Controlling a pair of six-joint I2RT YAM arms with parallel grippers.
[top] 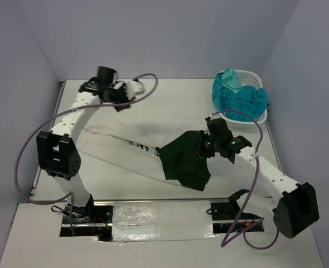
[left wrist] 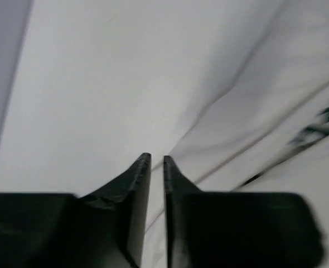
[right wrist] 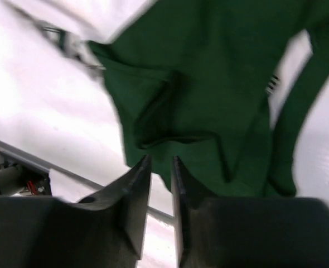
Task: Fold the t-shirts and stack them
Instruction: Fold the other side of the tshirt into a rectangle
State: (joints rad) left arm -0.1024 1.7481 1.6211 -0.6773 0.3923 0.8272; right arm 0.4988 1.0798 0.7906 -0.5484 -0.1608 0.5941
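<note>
At ctr, green tee (top: 184, 162) overlaps white tee (top: 113, 142) edge.

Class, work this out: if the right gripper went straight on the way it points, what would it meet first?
Most likely the dark green t-shirt, lying directly ahead of the right gripper; how far off is unclear.

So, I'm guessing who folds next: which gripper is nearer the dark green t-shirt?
Right. The right gripper hovers over the right edge of the dark green t-shirt; the left gripper is far off at the back left, by the white t-shirt.
</note>
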